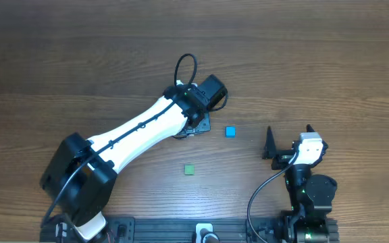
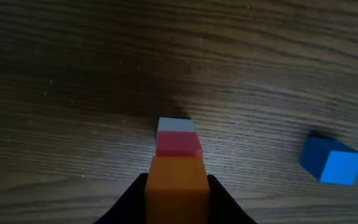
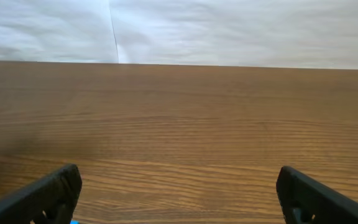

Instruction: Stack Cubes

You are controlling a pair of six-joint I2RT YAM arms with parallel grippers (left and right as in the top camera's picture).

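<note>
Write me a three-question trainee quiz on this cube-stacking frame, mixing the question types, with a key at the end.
1. Multiple choice: the cube clamped in the left gripper is A yellow, B orange, C purple.
2. Fill in: lying loose on the table, apart from both grippers, are the green cube and the ___ cube.
3. True or false: the right gripper is shut on the green cube.

Key
1. B, orange.
2. The blue cube.
3. False; the right gripper is open and holds nothing.
</note>
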